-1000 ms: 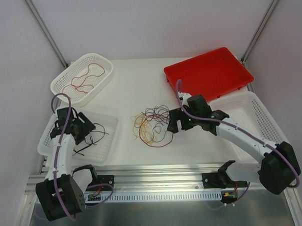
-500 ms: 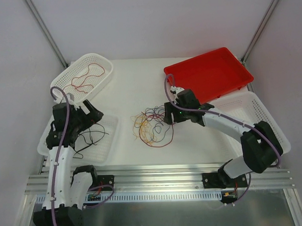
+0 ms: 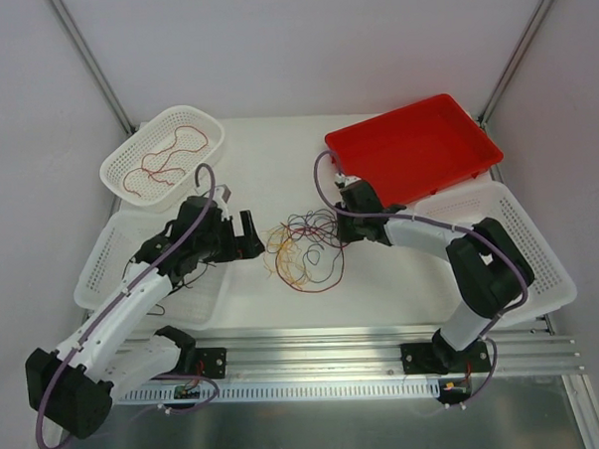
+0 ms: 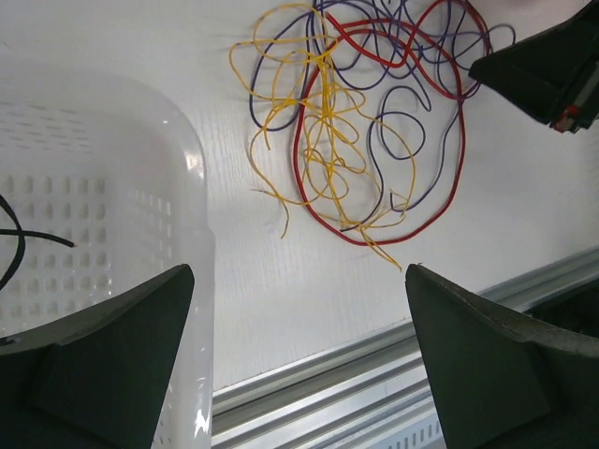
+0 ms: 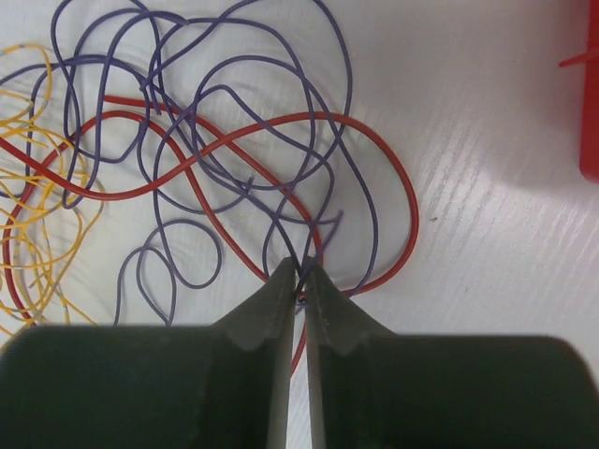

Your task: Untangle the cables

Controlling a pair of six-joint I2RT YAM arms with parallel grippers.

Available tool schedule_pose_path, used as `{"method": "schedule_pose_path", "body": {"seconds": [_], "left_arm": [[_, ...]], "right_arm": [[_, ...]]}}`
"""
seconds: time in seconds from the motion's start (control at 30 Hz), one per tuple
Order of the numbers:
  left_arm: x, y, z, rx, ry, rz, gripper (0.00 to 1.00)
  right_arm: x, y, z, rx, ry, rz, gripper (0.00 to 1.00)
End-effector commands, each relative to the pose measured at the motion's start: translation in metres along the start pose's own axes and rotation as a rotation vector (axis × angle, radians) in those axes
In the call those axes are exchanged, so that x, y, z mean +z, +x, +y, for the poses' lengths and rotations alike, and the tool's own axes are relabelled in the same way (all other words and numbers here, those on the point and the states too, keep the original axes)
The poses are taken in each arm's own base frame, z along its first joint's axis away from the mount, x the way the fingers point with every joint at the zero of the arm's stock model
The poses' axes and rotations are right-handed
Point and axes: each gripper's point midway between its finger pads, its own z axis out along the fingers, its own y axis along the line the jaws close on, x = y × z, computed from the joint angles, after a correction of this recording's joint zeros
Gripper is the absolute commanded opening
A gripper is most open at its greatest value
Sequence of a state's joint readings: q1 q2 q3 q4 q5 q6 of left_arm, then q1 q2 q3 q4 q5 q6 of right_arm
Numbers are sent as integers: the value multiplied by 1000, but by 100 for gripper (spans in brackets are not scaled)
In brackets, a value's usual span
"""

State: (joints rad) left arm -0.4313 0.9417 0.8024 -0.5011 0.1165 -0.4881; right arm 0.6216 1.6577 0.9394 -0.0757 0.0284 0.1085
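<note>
The cables (image 3: 303,252) lie in a loose tangle of red, purple and yellow strands on the white table centre. My right gripper (image 3: 342,230) is at the tangle's right edge. In the right wrist view it (image 5: 301,281) is shut on a purple strand where that crosses the red loop (image 5: 374,159). My left gripper (image 3: 252,236) hovers just left of the tangle, open and holding nothing. In the left wrist view its fingers (image 4: 103,365) stand wide apart below the cables (image 4: 356,122), over the basket's right rim.
A white basket (image 3: 175,112) at the far left holds a red wire (image 3: 167,156). Another white basket (image 3: 98,268) under the left arm holds black wire (image 4: 19,238). A red tray (image 3: 415,145) and a third basket (image 3: 539,244) stand right. A metal rail (image 3: 314,338) runs along the front.
The left arm swung right from over its basket to the tangle's left side, jaws opening wider. The right gripper lowered onto the tangle and shut on a purple strand.
</note>
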Motion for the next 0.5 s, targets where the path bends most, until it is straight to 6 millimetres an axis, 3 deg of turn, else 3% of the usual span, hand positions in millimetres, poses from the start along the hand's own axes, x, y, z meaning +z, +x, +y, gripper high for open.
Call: {"method": "schedule_pose_path", "body": {"seconds": [0.0, 0.03, 0.1, 0.23, 0.27, 0.33, 0.4, 0.47], "left_arm": [[12, -15, -18, 27, -20, -47, 98], [14, -10, -29, 49, 2, -31, 98], [28, -5, -32, 55, -30, -7, 99], [54, -4, -47, 65, -60, 14, 99], [66, 5, -48, 76, -79, 53, 99], [76, 0, -59, 86, -77, 57, 99], [92, 6, -65, 106, -95, 89, 99], [101, -1, -77, 117, -90, 76, 98]], "right_arm": [[-23, -42, 13, -32, -18, -126, 9], [-38, -46, 16, -49, -23, -135, 4], [-55, -50, 17, -79, -18, -141, 1], [-104, -53, 23, -118, -59, -126, 1], [-128, -68, 33, -117, -101, -175, 1], [-152, -66, 42, -195, -159, -151, 1], [-184, -79, 56, -240, -230, -183, 1], [-198, -72, 57, -281, -245, -157, 1]]}}
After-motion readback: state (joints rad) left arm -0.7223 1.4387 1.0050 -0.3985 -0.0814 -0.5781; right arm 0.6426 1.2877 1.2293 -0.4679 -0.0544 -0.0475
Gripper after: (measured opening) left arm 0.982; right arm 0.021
